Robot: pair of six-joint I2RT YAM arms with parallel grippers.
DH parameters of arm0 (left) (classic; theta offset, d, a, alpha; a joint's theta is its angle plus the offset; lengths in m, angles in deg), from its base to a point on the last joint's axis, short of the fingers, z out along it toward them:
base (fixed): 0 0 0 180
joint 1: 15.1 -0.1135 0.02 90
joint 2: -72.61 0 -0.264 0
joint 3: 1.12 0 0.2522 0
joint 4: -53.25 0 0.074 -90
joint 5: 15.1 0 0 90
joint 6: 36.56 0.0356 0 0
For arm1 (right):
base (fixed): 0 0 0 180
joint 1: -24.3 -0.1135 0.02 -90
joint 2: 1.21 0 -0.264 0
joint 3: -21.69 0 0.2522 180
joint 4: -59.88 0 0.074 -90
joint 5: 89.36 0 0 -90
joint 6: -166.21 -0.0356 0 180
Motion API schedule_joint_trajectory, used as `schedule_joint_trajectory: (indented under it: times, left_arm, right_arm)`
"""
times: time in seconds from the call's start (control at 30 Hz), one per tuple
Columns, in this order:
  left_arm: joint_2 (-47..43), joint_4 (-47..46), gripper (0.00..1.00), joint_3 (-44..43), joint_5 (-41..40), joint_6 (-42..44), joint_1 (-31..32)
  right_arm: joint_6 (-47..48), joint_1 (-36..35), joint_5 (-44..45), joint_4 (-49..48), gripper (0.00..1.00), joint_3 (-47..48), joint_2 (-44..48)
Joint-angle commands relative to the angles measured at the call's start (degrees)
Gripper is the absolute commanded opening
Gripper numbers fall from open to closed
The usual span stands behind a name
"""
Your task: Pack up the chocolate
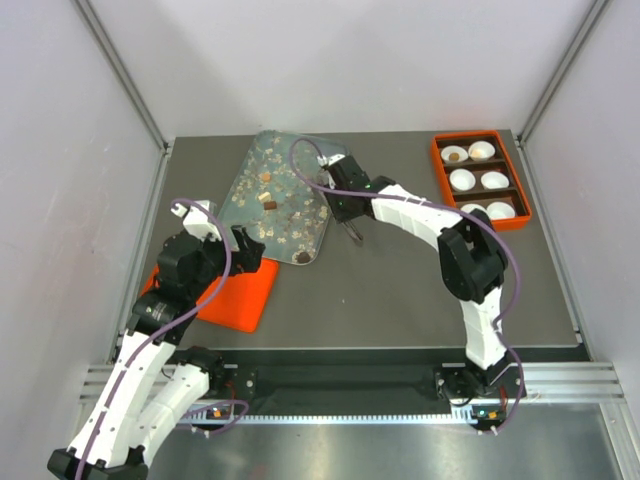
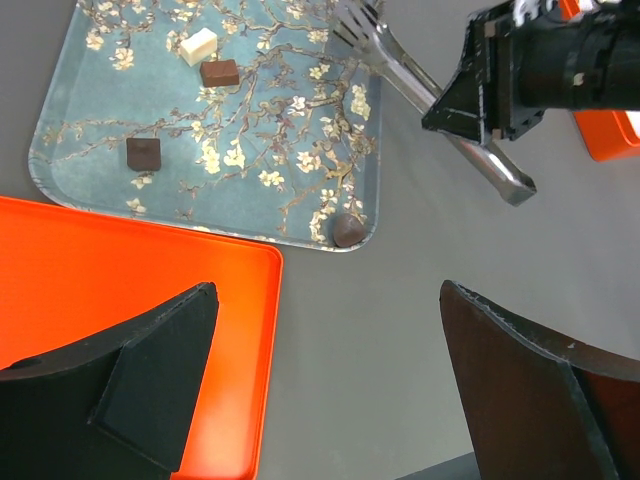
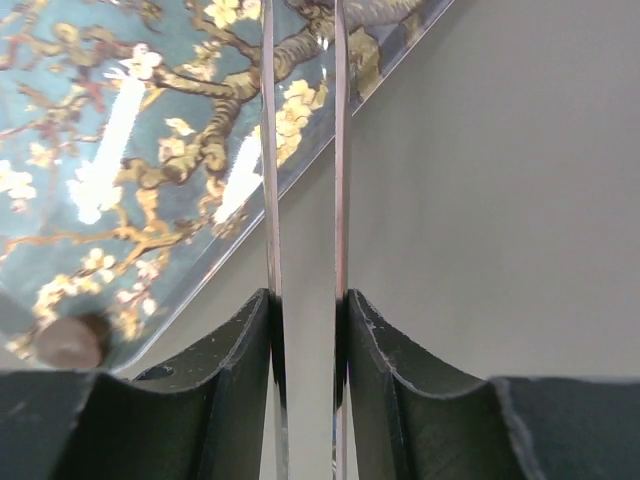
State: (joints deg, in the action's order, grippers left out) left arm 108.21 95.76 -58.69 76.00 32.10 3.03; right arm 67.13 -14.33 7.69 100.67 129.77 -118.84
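Note:
The chocolate lumps lie scattered on a blue floral tray (image 1: 262,160): a round dark one (image 1: 303,257) at its near corner, others (image 1: 270,205) mid-tray. The left wrist view shows the round lump (image 2: 347,231), a dark square one (image 2: 143,153), a brown one (image 2: 219,72) and a white one (image 2: 198,45). My right gripper (image 1: 343,210) is shut on thin metal tongs (image 2: 430,95) at the tray's right edge; both tong arms (image 3: 270,150) run between its fingers (image 3: 240,340), with the round lump (image 3: 68,342) off to the left. My left gripper (image 2: 330,390) is open and empty above the table.
An orange box (image 1: 438,170) with white paper cups (image 1: 462,179) stands at the back right; one cup holds a brown lump (image 1: 455,155). A flat orange lid (image 1: 245,300) lies under my left gripper, also seen in the left wrist view (image 2: 130,290). Walls enclose the table.

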Motion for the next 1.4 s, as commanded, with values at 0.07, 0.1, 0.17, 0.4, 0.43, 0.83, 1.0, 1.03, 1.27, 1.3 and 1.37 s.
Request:
schedule_joint_trajectory:
  times: [0.07, 0.1, 0.17, 0.4, 0.43, 0.83, 1.0, 1.03, 1.27, 1.3, 1.37]
  left_arm:
    - [-0.4, -0.9, 0.97, -0.5, -0.6, -0.5, 0.5]
    - [-0.3, -0.9, 0.97, -0.5, -0.6, -0.5, 0.6]
    - [-0.4, -1.1, 0.97, -0.5, -0.6, -0.6, 0.8]
    - [-0.6, -1.2, 0.98, 0.0, -0.6, -1.0, 1.9]
    - [-0.8, -1.2, 0.98, 0.0, -0.6, -0.9, 2.1]
    - [-0.2, -1.0, 0.98, 0.0, -2.5, -0.7, 3.8]
    - [0.1, -0.9, 0.98, 0.0, -2.5, -0.7, 3.8]
    - [0.2, -0.9, 0.98, 0.0, -2.4, -0.7, 3.8]
    - [0.4, -1.0, 0.98, 0.0, -2.5, -0.7, 3.8]
    - [0.4, -1.0, 0.98, 0.0, -2.6, -0.7, 3.8]
    - [0.5, -0.9, 0.98, 0.0, -2.6, -0.7, 3.8]
  right_arm:
    - [-1.9, 1.6, -3.2, 0.6, 0.27, 3.8, 6.6]
    - [-2.2, 2.0, -4.1, 0.8, 0.27, 3.9, 6.9]
    - [-2.3, 2.9, -5.0, 1.8, 0.27, 3.9, 8.4]
    - [-1.2, 12.4, -3.9, 3.8, 0.27, -1.5, 17.6]
    - [-0.9, 13.9, -3.8, 4.2, 0.26, -2.2, 19.9]
    - [1.8, 35.0, 1.2, 8.5, 0.27, -12.5, 29.3]
    - [1.3, 38.2, -0.1, 8.4, 0.27, -14.5, 28.7]
    - [1.6, 38.2, -0.1, 8.4, 0.27, -14.6, 28.4]
    - [1.7, 40.1, -0.4, 7.5, 0.27, -15.4, 27.2]
    - [1.8, 40.4, -0.4, 7.3, 0.27, -15.4, 26.9]
    - [1.8, 40.6, -0.7, 6.9, 0.28, -15.5, 26.2]
